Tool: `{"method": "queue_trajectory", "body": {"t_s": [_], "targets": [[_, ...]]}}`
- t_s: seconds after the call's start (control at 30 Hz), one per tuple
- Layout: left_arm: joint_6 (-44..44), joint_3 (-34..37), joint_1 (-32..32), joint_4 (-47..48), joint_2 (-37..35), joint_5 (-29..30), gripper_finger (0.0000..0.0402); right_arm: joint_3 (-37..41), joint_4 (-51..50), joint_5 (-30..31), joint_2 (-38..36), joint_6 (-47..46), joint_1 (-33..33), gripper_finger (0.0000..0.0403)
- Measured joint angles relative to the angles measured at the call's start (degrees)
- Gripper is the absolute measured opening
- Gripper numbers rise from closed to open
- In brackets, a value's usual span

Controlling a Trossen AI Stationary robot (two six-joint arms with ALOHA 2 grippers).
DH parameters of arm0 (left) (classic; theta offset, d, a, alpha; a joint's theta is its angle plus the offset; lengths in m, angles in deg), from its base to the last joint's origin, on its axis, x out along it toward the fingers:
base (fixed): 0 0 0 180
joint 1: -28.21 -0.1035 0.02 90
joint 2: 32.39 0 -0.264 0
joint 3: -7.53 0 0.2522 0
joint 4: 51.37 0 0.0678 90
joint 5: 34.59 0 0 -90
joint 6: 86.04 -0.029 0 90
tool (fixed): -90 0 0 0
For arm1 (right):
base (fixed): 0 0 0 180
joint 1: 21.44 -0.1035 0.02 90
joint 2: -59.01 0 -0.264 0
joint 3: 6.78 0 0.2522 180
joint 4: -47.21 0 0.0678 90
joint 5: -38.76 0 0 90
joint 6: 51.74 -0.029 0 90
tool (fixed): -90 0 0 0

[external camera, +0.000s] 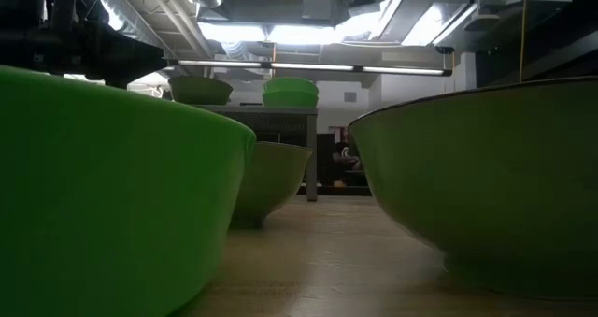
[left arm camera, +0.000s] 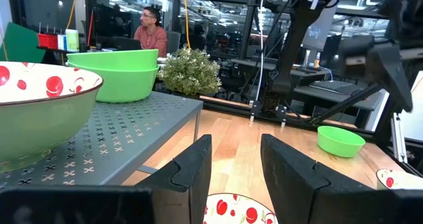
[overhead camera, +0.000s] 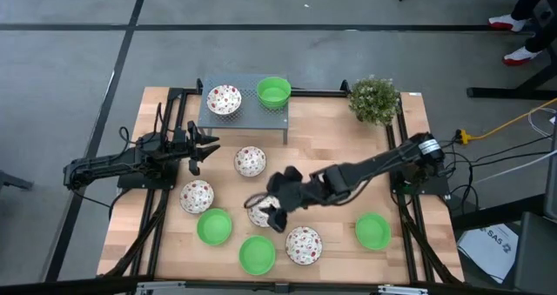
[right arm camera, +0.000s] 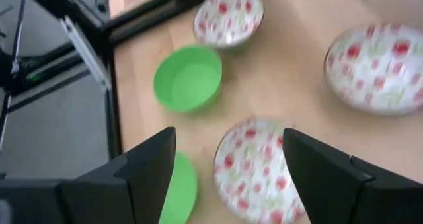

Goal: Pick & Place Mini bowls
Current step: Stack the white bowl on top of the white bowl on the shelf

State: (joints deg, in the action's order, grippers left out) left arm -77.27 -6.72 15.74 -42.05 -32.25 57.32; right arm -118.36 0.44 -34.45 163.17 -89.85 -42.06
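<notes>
Listing left to right across the table: left gripper (overhead camera: 209,147), fingers spread and holding nothing, parked at the left edge just beside the grey shelf (overhead camera: 204,121), which carries one speckled bowl (overhead camera: 224,99) and two stacked green bowls (overhead camera: 274,91). Speckled bowls on the wood at left-centre (overhead camera: 197,196) and (overhead camera: 250,161); green bowls near the front edge (overhead camera: 214,227) and (overhead camera: 258,254). Centre — right gripper (overhead camera: 272,210), fingers wide apart and empty, poised directly over a speckled bowl (right arm camera: 259,166) that lies between its two fingers in the right wrist view; being round, the bowl offers no long axis to align with. The right arm is clearly nearer this bowl. Further right: speckled bowl (overhead camera: 304,244), green bowl (overhead camera: 372,231), potted plant (overhead camera: 374,99) at the back corner.
</notes>
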Motion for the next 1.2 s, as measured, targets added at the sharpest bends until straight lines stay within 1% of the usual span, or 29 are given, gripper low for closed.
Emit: {"method": "queue_trajectory", "body": {"t_s": [0.33, 0.5, 0.57, 0.7, 0.8, 0.87, 1.07, 1.2], "targets": [[0.00, -0.02, -0.02, 0.00, 0.00, 0.00, 0.0125, 0.00, -12.35, 0.08, 1.27, -10.44, -6.38, 0.0276], [0.02, 0.00, -0.01, -0.03, 0.00, 0.01, 0.0125, 0.00, -17.66, -0.21, 2.80, -20.07, -8.31, 0.0276], [-0.02, 0.00, 0.00, 0.26, 0.00, 0.00, 0.0125, 0.00, -19.25, -1.95, 3.79, -24.54, -8.28, 0.0276], [0.00, 0.00, 0.00, 0.12, 0.17, 0.00, 0.0125, 0.00, -22.95, -8.34, 5.62, -31.69, -8.31, 0.0276], [0.00, 0.00, -0.01, 0.19, 0.20, 0.00, 0.0125, 0.00, -24.56, -12.76, 7.21, -32.55, -8.63, 0.0276], [0.00, 0.00, 0.00, 0.29, 0.20, 0.00, 0.0125, 0.02, -24.71, -14.26, 8.01, -32.07, -9.08, 0.0276], [0.00, -0.01, -0.02, 0.00, 0.20, 0.00, 0.0125, 0.02, -25.90, -14.21, 8.79, -32.22, -10.50, 0.0276], [0.00, 0.00, -0.02, 0.00, 0.22, 0.00, 0.0125, 1.02, -26.88, -12.17, 8.97, -32.41, -11.12, 0.0276]]}}
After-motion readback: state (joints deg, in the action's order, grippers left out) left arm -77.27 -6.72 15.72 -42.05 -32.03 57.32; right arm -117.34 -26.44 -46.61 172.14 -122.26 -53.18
